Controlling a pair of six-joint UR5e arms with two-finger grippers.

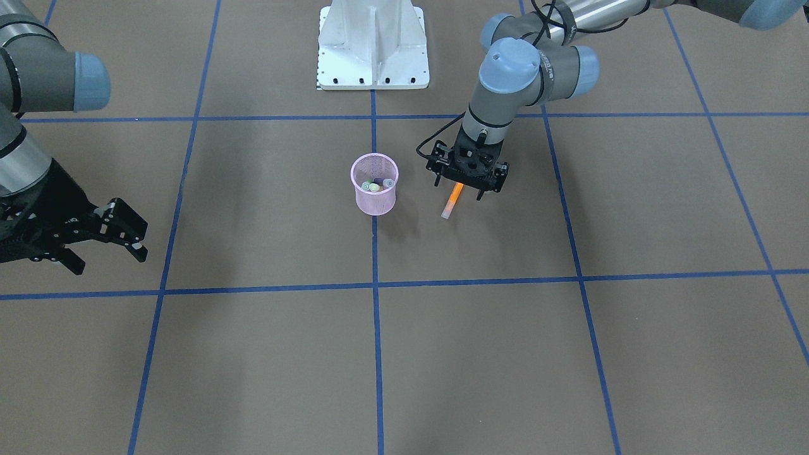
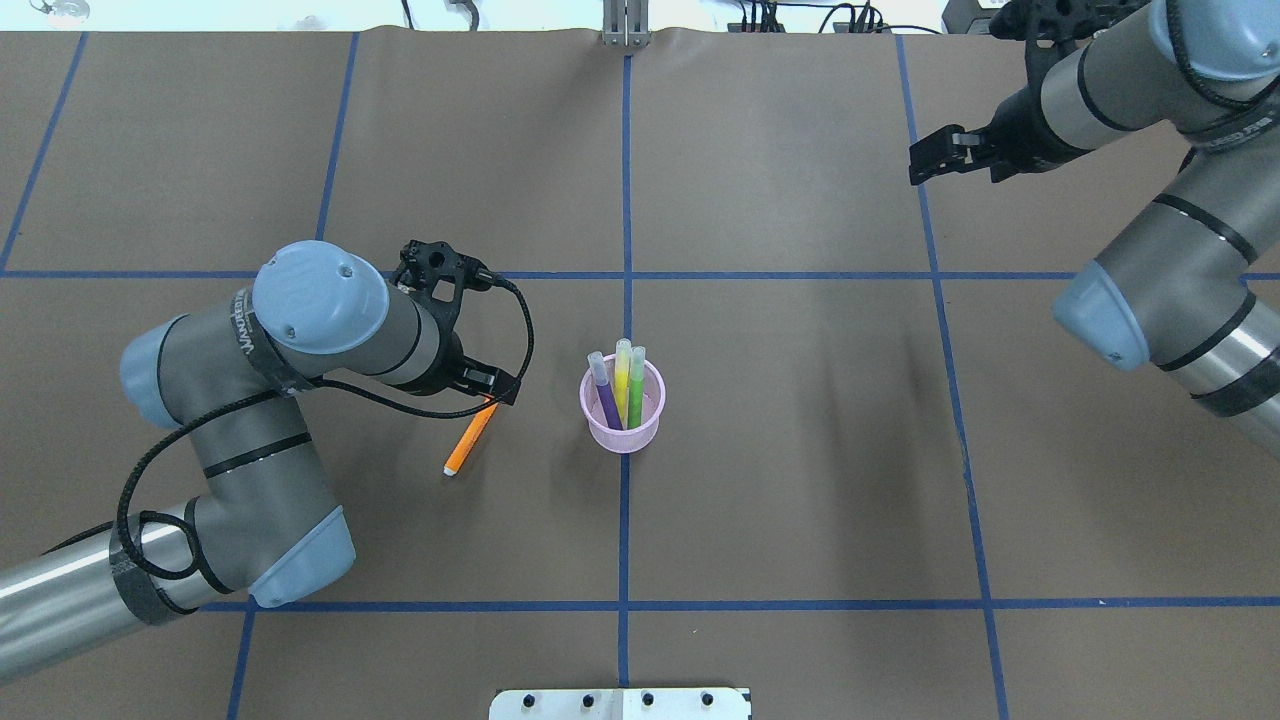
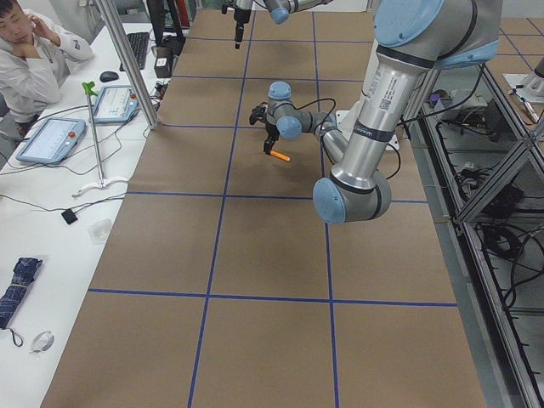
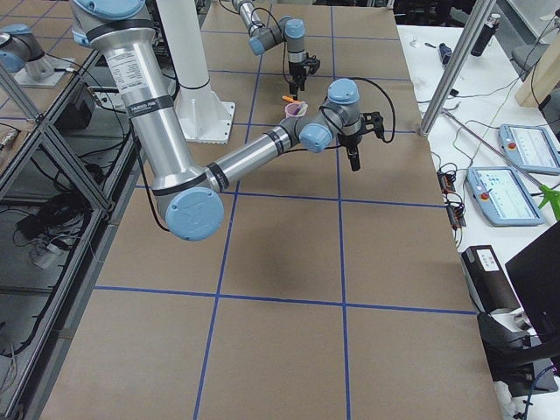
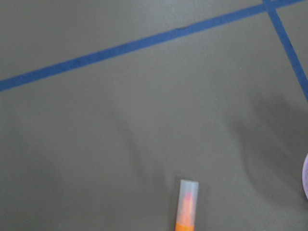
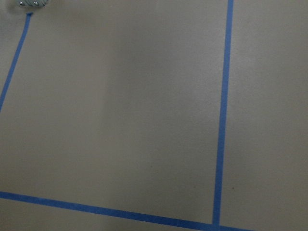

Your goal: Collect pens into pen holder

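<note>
1. Pens are nearly all gathered in the front-facing view. Three stand in the pen holder [image 1: 374, 202] at centre frame. The orange pen [image 1: 452, 202] lies slanted just right of it, its upper end beneath the open left end effector [image 1: 460, 185]. At the left edge, the right end effector [image 1: 106, 256] has its fingers spread and carries nothing.
2. Overhead view: the purple pen [image 2: 604, 392], yellowish pen [image 2: 622, 375] and green pen [image 2: 636, 385] lean together, caps above the rim. The orange pen slants left of centre, apart from the holder.
3. Exterior left view: the orange pen lies on the surface just beneath the fingers.
4. Exterior right view: the holder is a small pink spot at upper centre, and the pens are too small to judge.
5. Left wrist view: only the pale cap and a sliver of orange show at bottom centre.
6. Right wrist view: bare surface and blue tape lines [image 6: 221, 120].
7. Handling, as a judgement: the pen is light, stiff and smooth. Gripped near one end, its round barrel could swivel or slip, so a mid-barrel hold would be steadier. The mesh holder looks light enough to tip if nudged.
</note>
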